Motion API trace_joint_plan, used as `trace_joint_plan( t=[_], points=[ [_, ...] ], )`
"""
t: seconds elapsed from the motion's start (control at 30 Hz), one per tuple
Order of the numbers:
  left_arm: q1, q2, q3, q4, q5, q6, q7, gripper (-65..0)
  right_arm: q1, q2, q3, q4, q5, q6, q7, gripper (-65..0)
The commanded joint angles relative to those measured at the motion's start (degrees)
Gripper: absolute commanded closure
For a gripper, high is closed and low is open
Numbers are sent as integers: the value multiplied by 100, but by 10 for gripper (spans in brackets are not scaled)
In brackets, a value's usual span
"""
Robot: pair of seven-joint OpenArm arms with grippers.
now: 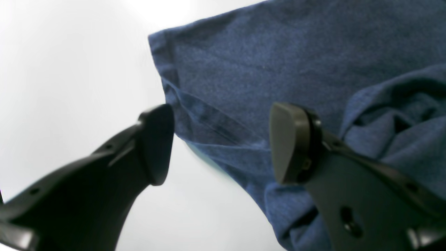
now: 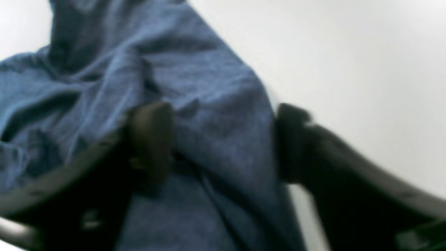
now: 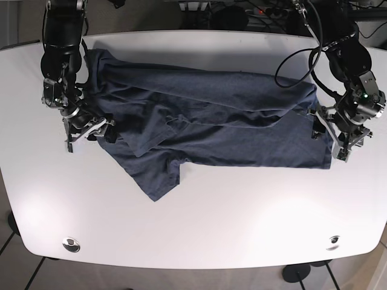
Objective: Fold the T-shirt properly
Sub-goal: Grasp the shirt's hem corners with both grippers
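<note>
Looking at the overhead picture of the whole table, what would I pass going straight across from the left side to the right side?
Bare white table → right gripper → blue T-shirt → left gripper → bare table edge again.

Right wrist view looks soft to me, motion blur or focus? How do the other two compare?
Right wrist view: smeared throughout, right tool and T-shirt both soft, cause unclear. Left wrist view: T-shirt weave crisp, left tool sharp, table blown out to white. Base view: sharp and evenly lit, mild glare on the table.
</note>
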Motion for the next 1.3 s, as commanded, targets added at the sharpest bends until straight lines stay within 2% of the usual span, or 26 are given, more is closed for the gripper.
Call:
trace_joint_plan(
  t=[0.03, 0.1, 0.2, 0.27, 0.3, 0.33, 0.4, 0.43, 0.53, 0.67, 0.8, 0.93, 0.97, 1.0, 1.1, 1.13, 1.27, 1.3],
  points=[
    [-226, -117, -41, -52, -55, -3, -114, -397, 223, 62, -12, -203, -26, -44, -178, -273],
    [-261, -117, -41, -210, -55, -3, -114, -397, 390, 62, -29, -440, -26, -44, -178, -220],
    [-481, -117, -50, -430, -47, -3, -114, -397, 469, 53, -29, -546, -26, -26, -178, -189],
    [-656, -117, -50, -658, 85, -3, -114, -401, 469, 53, -29, -546, -26, -35, -178, -103],
    [-859, -108, -50, -843, 279, 423, -114, -403, 478, 53, -29, -546, -26, -62, -178, -29],
    [-1096, -108, -50, -1107, 375, 810, -123, -414, 478, 53, -29, -555, -26, -62, -178, -19],
    [-1404, -108, -50, -1546, 375, 1249, -140, -460, 478, 53, -21, -537, -26, -62, -178, -19],
    [-1571, -117, -33, -1845, 384, 1522, -316, -496, 478, 53, -12, -537, -26, -62, -178, -19],
    [-1694, -161, 2, -2496, 384, 1997, -1011, -543, 478, 53, -3, -537, -26, -70, -178, -19],
    [-2001, -451, 416, -3665, 358, 1997, -1477, -554, 478, 53, -3, -528, -26, -70, -178, -19],
    [-2045, -627, 433, -4605, 358, 1988, -1907, -554, 478, 45, -3, -449, -26, -70, -178, -19],
    [-2001, -627, 433, -4790, 358, 1513, -1881, -544, 478, 45, -3, -440, -17, -70, -178, -19],
    [-2001, -627, 433, -4852, 375, 1399, -1881, -517, 478, 45, -3, -432, -17, -70, -178, -19],
    [-2001, -627, 433, -4966, 367, 1311, -1881, -458, 478, 45, 6, -388, -17, -70, -178, -19],
    [-2028, -627, 424, -5370, 358, 924, -1907, -81, 460, 45, 6, -247, -17, -70, -178, -19],
    [-2037, -627, 424, -5414, 358, 783, -1907, 0, 460, 45, 6, -247, -17, -70, -178, -19],
    [-2028, -592, 398, -5054, 349, 19, -1872, -1, 451, 45, 6, -203, 9, -70, -116, -19],
    [-2010, -513, 398, -4825, 349, -3, -1802, -1, 434, 45, 6, -115, 18, -70, -55, -19]
  ],
)
